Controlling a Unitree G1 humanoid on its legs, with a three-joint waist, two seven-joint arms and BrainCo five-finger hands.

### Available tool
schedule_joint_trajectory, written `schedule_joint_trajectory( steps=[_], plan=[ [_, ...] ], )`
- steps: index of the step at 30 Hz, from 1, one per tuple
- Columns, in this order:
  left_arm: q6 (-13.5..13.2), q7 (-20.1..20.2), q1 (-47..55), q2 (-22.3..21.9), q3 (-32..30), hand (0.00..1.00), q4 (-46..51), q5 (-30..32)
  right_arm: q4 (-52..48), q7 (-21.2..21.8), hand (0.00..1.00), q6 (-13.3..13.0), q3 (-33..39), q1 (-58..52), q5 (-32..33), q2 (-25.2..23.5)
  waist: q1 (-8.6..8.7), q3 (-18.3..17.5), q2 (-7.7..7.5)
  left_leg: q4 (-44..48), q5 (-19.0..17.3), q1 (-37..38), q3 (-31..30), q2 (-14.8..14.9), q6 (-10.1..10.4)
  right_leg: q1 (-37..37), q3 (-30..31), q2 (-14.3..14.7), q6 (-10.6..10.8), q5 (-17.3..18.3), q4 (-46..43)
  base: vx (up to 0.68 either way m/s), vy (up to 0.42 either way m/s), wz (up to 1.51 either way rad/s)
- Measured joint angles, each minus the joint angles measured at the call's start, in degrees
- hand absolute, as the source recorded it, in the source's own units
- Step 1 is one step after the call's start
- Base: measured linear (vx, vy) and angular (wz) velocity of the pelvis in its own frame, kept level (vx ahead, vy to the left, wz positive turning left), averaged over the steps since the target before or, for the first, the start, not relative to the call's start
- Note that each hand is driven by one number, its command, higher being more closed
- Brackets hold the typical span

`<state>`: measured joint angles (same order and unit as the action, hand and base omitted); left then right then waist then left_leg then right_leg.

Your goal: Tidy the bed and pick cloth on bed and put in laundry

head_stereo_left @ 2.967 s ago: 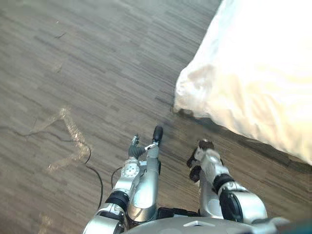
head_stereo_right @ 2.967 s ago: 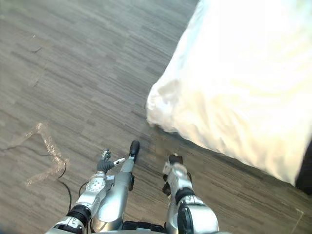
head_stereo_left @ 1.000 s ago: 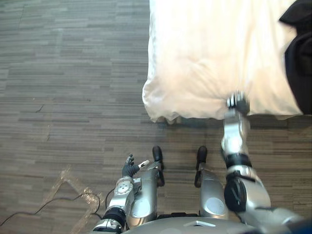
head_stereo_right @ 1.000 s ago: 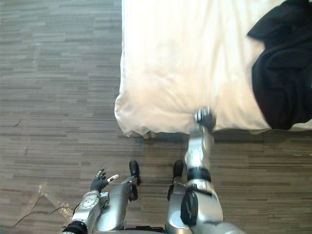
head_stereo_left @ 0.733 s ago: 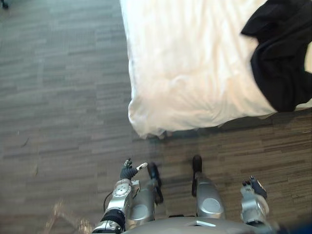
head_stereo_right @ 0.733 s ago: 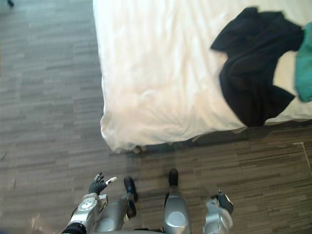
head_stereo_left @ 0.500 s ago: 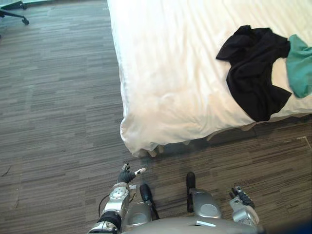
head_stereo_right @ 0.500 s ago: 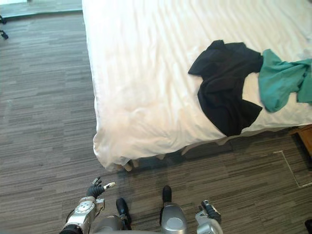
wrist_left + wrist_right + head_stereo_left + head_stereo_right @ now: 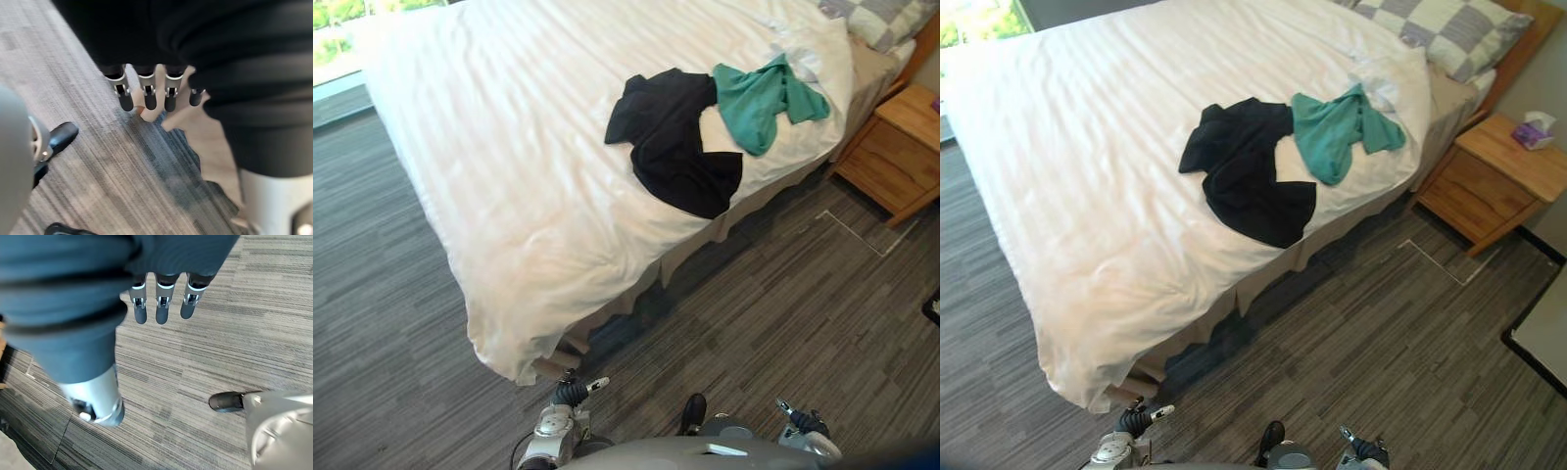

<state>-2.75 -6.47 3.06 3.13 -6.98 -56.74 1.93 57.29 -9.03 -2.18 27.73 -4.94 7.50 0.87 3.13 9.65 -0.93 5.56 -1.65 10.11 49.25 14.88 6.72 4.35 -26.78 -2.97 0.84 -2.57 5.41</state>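
The black cloth and teal cloth lie touching on the bed, well ahead of my left fingers and right fingers. They are in sight now that my head has swung round. Both sets hang straight and empty, the right ones off the bedding, so I judge picking comes next.
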Motion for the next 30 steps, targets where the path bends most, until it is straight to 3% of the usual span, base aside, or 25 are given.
schedule_joint_trajectory(
  steps=[3, 5, 6, 7, 8, 9, 12, 14, 16, 18, 23, 25, 27, 28, 29, 30],
  plan=[
    [0.09, -0.11, 0.41, 0.16, -1.09, 0.00, -0.48, -0.05, 0.07, 0.39, 0.00, 0.62, -1.44, -0.50, -1.53, -0.88, -0.65, -0.12, -0.11, 6.25, -1.35, 1.32, 3.25, 2.13, 0.37, 0.05, 4.90, 0.28, -0.57, -0.42, 0.00, -0.06, 0.024, -0.77],
    [0.12, -0.14, 0.54, -0.10, -2.40, 0.00, -0.61, -0.13, 0.08, 0.51, 0.00, 0.63, -1.52, -0.48, -2.13, -0.86, -0.87, 0.01, 0.06, 13.33, -2.34, 0.55, 1.90, 4.58, 0.04, -0.23, 8.50, 0.52, -0.87, -0.60, -0.01, -0.08, 0.014, -0.99],
    [0.06, -0.20, 0.52, -0.33, -2.95, 0.00, -0.54, -0.26, 0.07, 0.49, 0.00, 0.62, -2.13, -0.46, -2.15, -0.52, -1.08, 0.09, 0.20, 18.93, -2.36, -1.33, -2.60, 6.07, 0.00, -0.68, 11.41, 0.75, -1.18, -0.79, -0.13, -0.10, 0.022, -1.20],
    [0.01, -0.25, 0.98, -0.82, -2.99, 0.00, -0.62, -0.35, 0.13, 0.45, 0.00, 0.59, -3.60, -0.40, -2.28, 0.29, -1.19, 0.28, 0.34, 22.55, -4.62, -4.03, -11.98, 5.43, -0.82, -1.66, 14.44, 1.00, -1.03, -0.59, -0.53, -0.07, 0.043, -1.33],
    [-0.04, -0.20, 0.92, -1.42, -2.95, 0.00, -0.60, -0.54, 0.26, 0.48, 0.00, 0.61, -3.95, -0.19, -2.49, 0.80, -1.17, 0.36, 1.03, 23.46, -6.72, -5.43, -19.76, 3.59, -0.78, -2.15, 16.42, 1.19, -1.10, -0.56, -0.65, -0.04, 0.119, -1.75],
    [-0.35, -0.35, 1.07, -2.00, -2.80, 0.00, -0.57, -1.31, 1.10, 0.47, 0.00, 0.65, -4.23, -0.05, -3.65, 2.26, -1.09, 0.25, 2.19, 23.47, -10.55, -7.15, -33.94, -0.62, 0.10, -3.07, 21.36, 2.13, -0.62, -0.89, -0.89, -0.01, 0.129, -1.46],
    [-0.68, -0.72, 1.40, -2.03, -2.42, 0.00, -0.54, -1.53, 1.26, 0.36, 0.00, 0.72, -6.05, -0.62, -4.39, 2.75, -1.25, 0.41, 2.42, 21.58, -13.77, -7.63, -45.23, -2.63, 0.22, -4.14, 26.42, 3.59, -0.25, -1.01, -1.26, -0.05, 0.178, -1.24],
    [-0.93, -0.94, 1.21, -2.07, -2.14, 0.00, -0.53, -3.53, 0.73, 0.29, 0.00, 0.61, -7.28, -1.74, -4.39, 2.75, -1.30, -0.38, 2.81, 16.09, -16.58, -8.05, -53.01, -3.34, -0.10, -6.64, 30.77, 4.92, 1.91, -2.21, -1.07, -0.12, 0.241, -1.34],
    [-1.11, -0.96, 1.36, -2.23, -1.99, 0.00, -1.09, -3.64, 0.79, 0.23, 0.00, 0.66, -8.03, -1.94, -4.38, 3.04, -0.99, -1.61, 4.15, 9.92, -19.77, -6.75, -52.00, -3.32, -0.93, -9.00, 31.47, 4.72, 3.90, -4.18, 0.19, -0.04, 0.265, -0.91],
    [-1.15, -1.07, 0.56, -0.79, -1.73, 0.00, -1.49, -3.60, 1.00, 0.00, 0.00, 1.24, -7.80, -4.78, -4.25, 0.60, -0.74, -1.93, 0.84, 8.41, -18.48, -6.03, -48.78, -7.12, -2.30, -9.96, 31.75, 0.67, 4.80, -6.45, 0.16, 0.00, 0.239, -0.53],
    [-1.17, -1.15, 0.75, -0.29, 0.28, 0.00, -3.14, -3.45, -0.36, -1.89, 0.00, 1.09, -7.55, -5.88, -0.95, 0.23, -0.93, -2.00, 1.42, 4.12, -17.79, -1.92, -41.54, -11.00, -3.96, -11.85, 35.94, -1.20, 6.57, -9.91, 0.14, 0.03, 0.165, -0.67],
    [-1.17, -1.39, 1.00, -0.68, 0.26, 0.00, -3.21, -3.62, -1.56, -2.93, 0.00, 1.04, -7.56, -5.27, -0.94, 0.25, -1.01, -1.46, 2.50, 3.76, -17.57, -1.47, -38.84, -10.88, -4.09, -12.92, 30.30, -1.15, 4.20, -12.36, 0.12, 0.04, 0.062, -0.69],
    [-1.17, -1.42, 0.24, -0.73, 0.18, 0.00, -3.18, -3.66, -1.63, -4.00, 0.00, 0.90, -7.57, -4.60, -0.95, 0.07, -0.90, -1.24, 2.22, 3.85, -16.64, -1.87, -36.63, -11.26, -4.24, -14.01, 21.10, -1.27, 1.07, -14.05, 0.10, 0.03, 0.018, -0.51],
    [-1.18, -1.42, -0.23, -0.64, 0.17, 0.00, -3.00, -3.66, -1.43, -4.56, 0.00, 0.81, -7.65, -4.28, -0.96, -0.06, -0.80, -1.01, 1.89, 3.77, -15.91, -1.93, -35.45, -11.65, -5.30, -14.24, 18.34, -1.19, 0.31, -14.19, 0.10, 0.01, -0.018, -0.36],
    [-1.24, -1.40, -0.26, -0.81, 0.23, 0.00, -2.97, -3.65, -1.30, -4.88, 0.00, 0.77, -7.58, -4.15, -1.01, 0.06, -0.87, -0.97, 1.84, 3.67, -15.75, -1.70, -35.01, -11.65, -5.59, -14.24, 16.31, -1.21, -1.12, -12.67, -0.47, 0.02, -0.035, -0.35],
    [-1.29, -1.40, -0.20, -0.87, 0.21, 0.00, -3.02, -3.64, -1.19, -5.14, 0.00, 0.78, -7.66, -3.99, -1.10, 0.06, -1.07, -0.28, 1.50, 3.76, -15.75, -0.44, -34.37, -11.70, -5.59, -14.26, 14.85, -1.22, -1.11, -10.24, -2.73, 0.02, -0.036, -0.31]
  ],
)
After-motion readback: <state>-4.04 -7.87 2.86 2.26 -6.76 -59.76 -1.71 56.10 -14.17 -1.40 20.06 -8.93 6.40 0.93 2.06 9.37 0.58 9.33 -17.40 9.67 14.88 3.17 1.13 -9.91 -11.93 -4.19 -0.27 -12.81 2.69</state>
